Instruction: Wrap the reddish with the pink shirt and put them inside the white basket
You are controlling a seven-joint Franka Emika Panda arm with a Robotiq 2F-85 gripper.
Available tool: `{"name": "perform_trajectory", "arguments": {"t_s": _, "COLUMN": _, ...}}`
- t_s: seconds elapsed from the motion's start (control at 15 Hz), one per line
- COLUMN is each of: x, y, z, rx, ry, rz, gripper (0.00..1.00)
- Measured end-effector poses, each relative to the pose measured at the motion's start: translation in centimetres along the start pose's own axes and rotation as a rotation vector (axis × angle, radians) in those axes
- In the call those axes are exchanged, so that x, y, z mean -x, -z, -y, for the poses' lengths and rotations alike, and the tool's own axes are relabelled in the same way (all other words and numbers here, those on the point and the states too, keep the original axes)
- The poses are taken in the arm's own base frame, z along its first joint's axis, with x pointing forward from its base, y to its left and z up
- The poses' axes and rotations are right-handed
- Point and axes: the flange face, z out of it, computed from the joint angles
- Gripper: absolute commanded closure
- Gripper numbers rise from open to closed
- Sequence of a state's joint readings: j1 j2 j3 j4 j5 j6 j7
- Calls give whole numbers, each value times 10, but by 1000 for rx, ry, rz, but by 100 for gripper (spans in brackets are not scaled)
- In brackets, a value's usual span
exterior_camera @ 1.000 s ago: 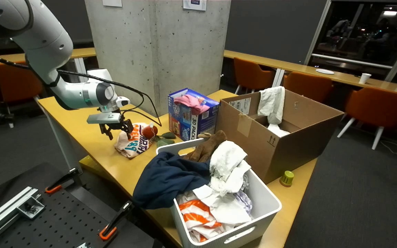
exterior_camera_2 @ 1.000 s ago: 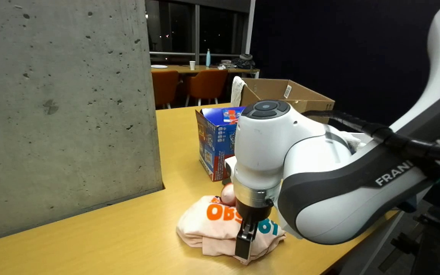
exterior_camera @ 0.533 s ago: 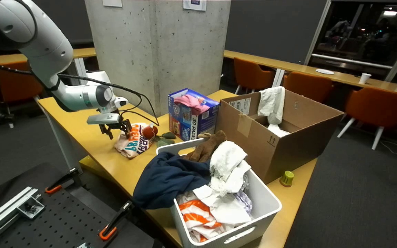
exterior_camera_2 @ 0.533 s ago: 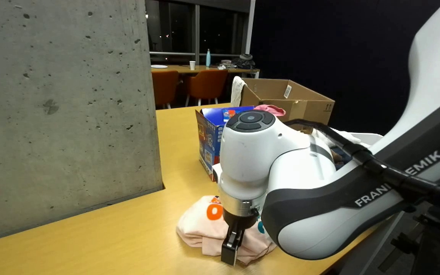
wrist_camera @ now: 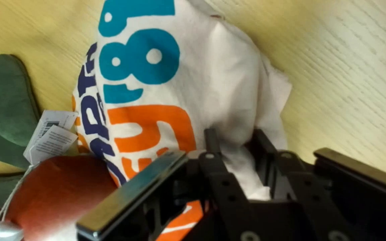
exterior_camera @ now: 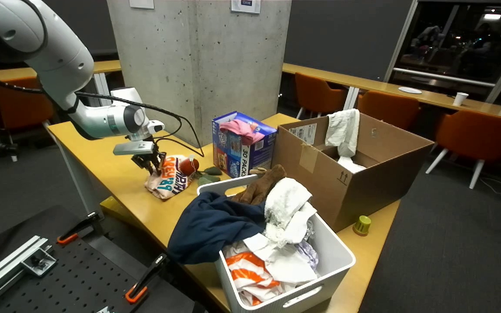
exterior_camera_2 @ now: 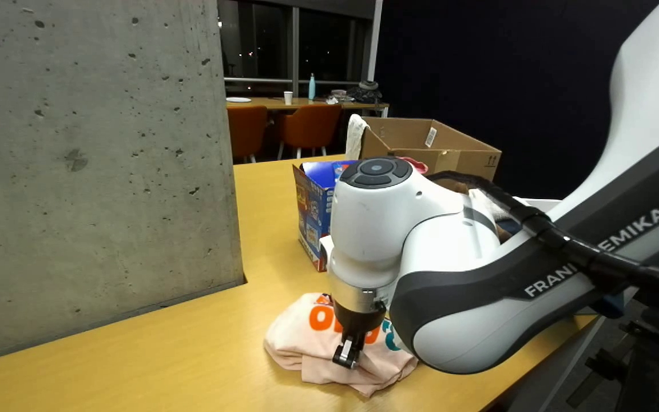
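Note:
The pink shirt [wrist_camera: 226,77] lies bunched on the table, pale with orange, teal and navy lettering. My gripper [wrist_camera: 235,135] points down into its near part, with a fold of cloth pinched between the narrowed fingers [wrist_camera: 211,140]. In an exterior view the gripper [exterior_camera: 155,170] sits at the shirt's [exterior_camera: 174,182] edge. The reddish [wrist_camera: 62,194], a round red body with green leaves [wrist_camera: 3,97] and white tags, rests against the shirt's side, outside the jaws. The arm hides the reddish in an exterior view where the shirt [exterior_camera_2: 301,337] shows partly. The white basket [exterior_camera: 331,248] stands apart, full of cloths.
A navy garment [exterior_camera: 215,221] hangs over the basket's side. Behind the reddish is a blue-and-purple box [exterior_camera: 228,148] with pink cloth on top. Beyond stands a brown cardboard box [exterior_camera: 311,178]. A concrete pillar [exterior_camera_2: 100,160] rises beside the table. A small green cup [exterior_camera: 362,225] is near the edge.
The arm first shifted slightly over the shirt. Then the wide-open jaws came together around a fold of cloth, and the fingertips stand a little lower. The shirt and the reddish have hardly moved.

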State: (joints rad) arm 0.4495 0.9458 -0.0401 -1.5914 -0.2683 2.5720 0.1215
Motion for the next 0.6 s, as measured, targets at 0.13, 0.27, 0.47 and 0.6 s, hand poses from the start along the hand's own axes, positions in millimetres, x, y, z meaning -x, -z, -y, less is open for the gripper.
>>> {"name": "perform_trajectory", "arguments": {"t_s": 0.13, "x": 0, "y": 0, "z": -2, "rx": 2, "ry": -3, "rz": 0, "gripper": 100}}
{"name": "perform_trajectory", "arguments": {"t_s": 0.27, "x": -1, "y": 2, "z": -4, "rx": 6, "ry": -9, "rz": -3, "gripper": 100}}
{"name": "perform_trajectory", "arguments": {"t_s": 0.47, "x": -5, "y": 17, "z": -12, "rx": 22, "ry": -22, "rz": -23, "gripper": 99}}
{"name": "perform_trajectory", "arguments": {"t_s": 0.6, "x": -9, "y": 39, "z": -19, "rx": 32, "ry": -34, "rz": -48, "gripper": 99}}
